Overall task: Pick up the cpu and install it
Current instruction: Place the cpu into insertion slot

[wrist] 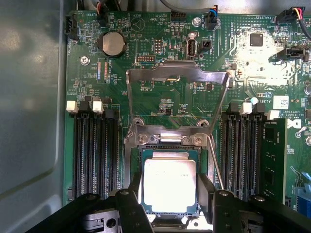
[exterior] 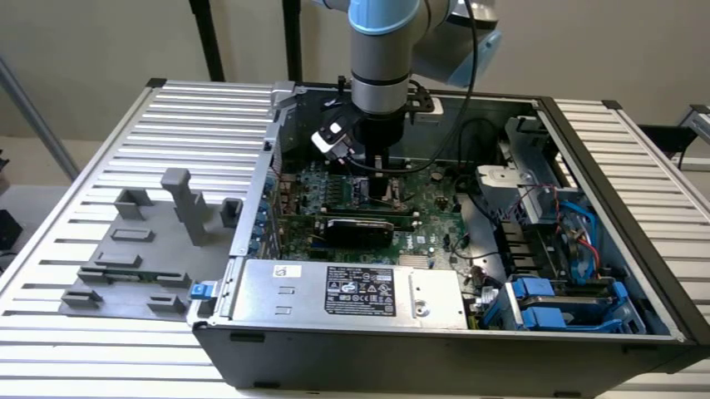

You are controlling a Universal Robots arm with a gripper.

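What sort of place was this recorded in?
Likely a lab bench for PC assembly: an open computer case lies on a slatted metal table, a grey fixture plate beside it, a robot arm reaching inside.

cpu top: silvery smooth metal, soft sheen. Motherboard: green, matt. Socket frame: bare shiny metal. Case: dark matt metal. Table: ribbed pale metal.

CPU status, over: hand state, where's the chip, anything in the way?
Hand closed on cpu, fingers on two opposite edges. It sits at the open socket; seated or not, cannot tell. Retention frame flipped back; lever close beside one finger.
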